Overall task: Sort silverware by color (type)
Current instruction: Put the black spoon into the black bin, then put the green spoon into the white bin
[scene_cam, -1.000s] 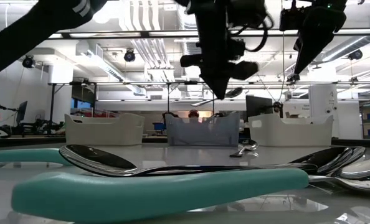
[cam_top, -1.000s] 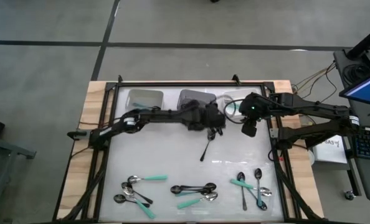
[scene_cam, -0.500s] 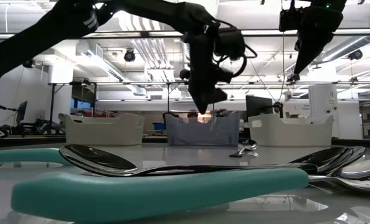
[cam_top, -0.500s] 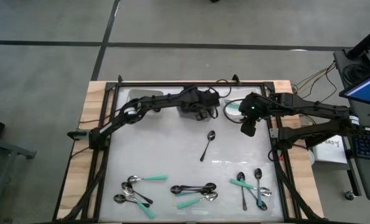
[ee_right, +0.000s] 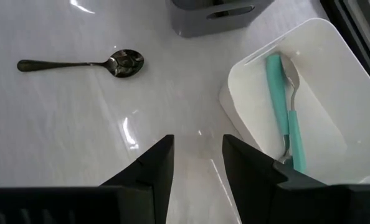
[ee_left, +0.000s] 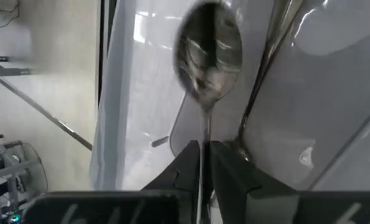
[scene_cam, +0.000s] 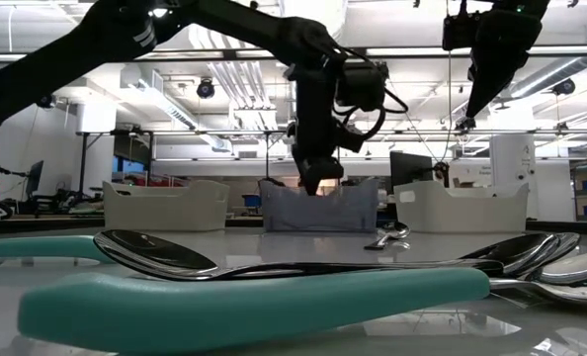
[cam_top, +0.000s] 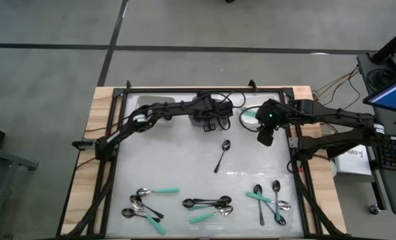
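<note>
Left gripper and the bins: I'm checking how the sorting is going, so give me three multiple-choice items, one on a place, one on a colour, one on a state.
1. Where is the left gripper?
A. Over the spoon piles at the near edge
B. Over the middle grey bin
C. Off the table

2. What colour is the handle of the spoon in the white bin?
A. Red
B. Yellow
C. Teal

3. What state is the right gripper in?
A. Open and empty
B. Shut on a spoon
C. Shut on a bin's rim

Answers: 1 B, the high view shows it above the centre bin, holding a shiny spoon. 2 C, the right wrist view shows a teal handle. 3 A, its fingers stand apart with only table between them.
</note>
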`<state>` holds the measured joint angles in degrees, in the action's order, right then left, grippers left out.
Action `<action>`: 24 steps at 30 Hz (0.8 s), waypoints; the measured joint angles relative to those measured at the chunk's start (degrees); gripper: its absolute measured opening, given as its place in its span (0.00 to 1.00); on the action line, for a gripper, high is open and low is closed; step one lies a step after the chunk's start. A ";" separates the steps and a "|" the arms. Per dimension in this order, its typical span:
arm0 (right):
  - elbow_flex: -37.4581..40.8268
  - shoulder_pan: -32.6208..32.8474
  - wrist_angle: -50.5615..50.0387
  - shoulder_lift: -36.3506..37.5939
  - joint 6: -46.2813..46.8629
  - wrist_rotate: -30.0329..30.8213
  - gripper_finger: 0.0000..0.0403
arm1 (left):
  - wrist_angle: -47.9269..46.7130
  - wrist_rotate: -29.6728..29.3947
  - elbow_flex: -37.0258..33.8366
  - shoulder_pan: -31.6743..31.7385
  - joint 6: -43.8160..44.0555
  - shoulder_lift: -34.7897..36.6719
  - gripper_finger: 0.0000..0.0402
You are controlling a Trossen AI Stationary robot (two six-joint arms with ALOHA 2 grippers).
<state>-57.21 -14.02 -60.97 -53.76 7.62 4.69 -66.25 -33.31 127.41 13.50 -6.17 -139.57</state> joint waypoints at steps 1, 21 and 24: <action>0.00 0.00 0.01 0.00 -0.02 0.03 0.32 | 0.07 -0.01 0.19 0.00 -0.18 0.00 0.07; 0.33 0.00 -1.32 0.00 -0.45 4.35 0.32 | -8.12 20.96 6.89 -7.41 4.21 3.42 0.20; 1.02 0.00 -1.20 -0.02 -0.94 4.35 0.32 | -11.25 20.93 6.87 -10.50 5.34 3.89 0.20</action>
<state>-56.19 -14.02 -62.17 -53.78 6.68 9.04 -77.50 -12.38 134.28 3.00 -0.83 -135.68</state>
